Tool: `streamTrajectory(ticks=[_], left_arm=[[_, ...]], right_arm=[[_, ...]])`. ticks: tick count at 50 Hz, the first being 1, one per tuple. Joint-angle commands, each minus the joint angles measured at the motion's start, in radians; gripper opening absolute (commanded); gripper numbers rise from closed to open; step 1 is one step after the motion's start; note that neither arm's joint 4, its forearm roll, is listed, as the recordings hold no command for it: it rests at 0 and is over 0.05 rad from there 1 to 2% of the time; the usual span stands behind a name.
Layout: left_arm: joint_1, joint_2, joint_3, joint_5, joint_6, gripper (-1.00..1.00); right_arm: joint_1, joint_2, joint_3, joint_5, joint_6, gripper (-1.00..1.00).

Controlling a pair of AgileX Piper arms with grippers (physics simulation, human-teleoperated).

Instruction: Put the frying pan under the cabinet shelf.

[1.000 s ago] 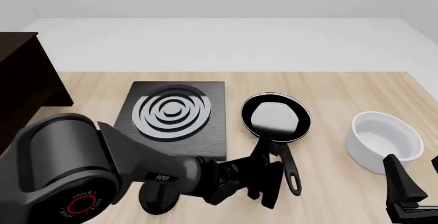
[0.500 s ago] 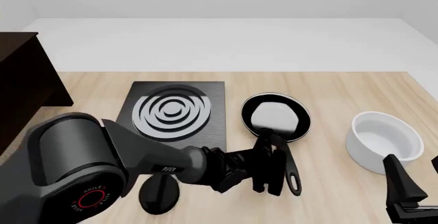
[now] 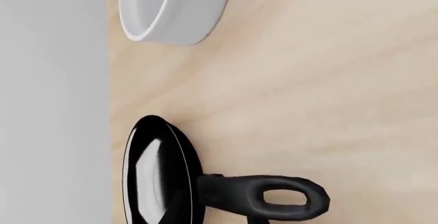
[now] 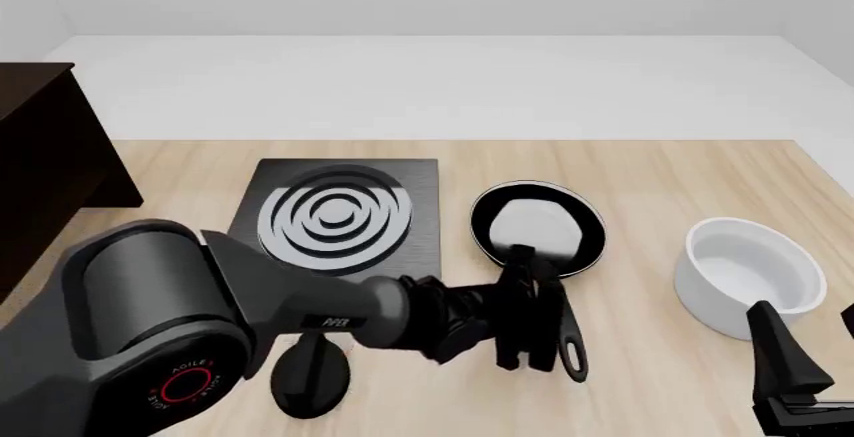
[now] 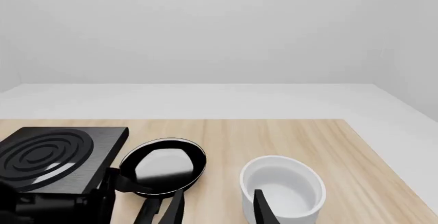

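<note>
- Pale wooden table (image 4: 667, 172), white backdrop: the pan (image 4: 537, 229) lies between stove plate (image 4: 340, 227) and white pot (image 4: 747, 275), well apart from the cabinet (image 4: 47, 167) at far left.
- Left claw (image 4: 525, 322) straddles the pan's handle, open, apparently about to grasp; closing comes next.
- Right claw (image 5: 217, 209) waits open.

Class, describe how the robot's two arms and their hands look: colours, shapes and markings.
The left arm is matte dark grey with rounded bulky joints, white lettering and a red ring marked AGILEX. Its black left hand has flat blocky fingers. The right hand shows black, tapering pointed fingers.
</note>
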State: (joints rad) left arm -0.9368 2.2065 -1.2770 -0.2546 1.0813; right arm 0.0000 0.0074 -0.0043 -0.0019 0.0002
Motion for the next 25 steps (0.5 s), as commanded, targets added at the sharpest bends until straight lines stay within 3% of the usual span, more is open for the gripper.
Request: streamTrajectory(ticks=[1, 8, 15, 17, 18, 25], left_arm=[[0.028, 0.092, -0.022, 0.104, 0.201, 1.0], [0.047, 0.121, -0.045, 0.14, 0.257, 1.0], [0.047, 0.14, -0.064, 0.146, 0.252, 1.0], [0.018, 0.116, -0.003, 0.09, 0.273, 1.0], [0.051, 0.138, -0.051, 0.125, 0.268, -1.0], [0.06, 0.138, -0.03, 0.095, 0.283, -1.0]], right_arm=[[0.0, 0.0, 0.0, 0.0, 0.0, 1.0], [0.0, 0.0, 0.0, 0.0, 0.0, 1.0], [0.0, 0.0, 0.0, 0.0, 0.0, 1.0], [0.0, 0.0, 0.0, 0.0, 0.0, 1.0], [0.0, 0.0, 0.0, 0.0, 0.0, 1.0], [0.0, 0.0, 0.0, 0.0, 0.0, 1.0]])
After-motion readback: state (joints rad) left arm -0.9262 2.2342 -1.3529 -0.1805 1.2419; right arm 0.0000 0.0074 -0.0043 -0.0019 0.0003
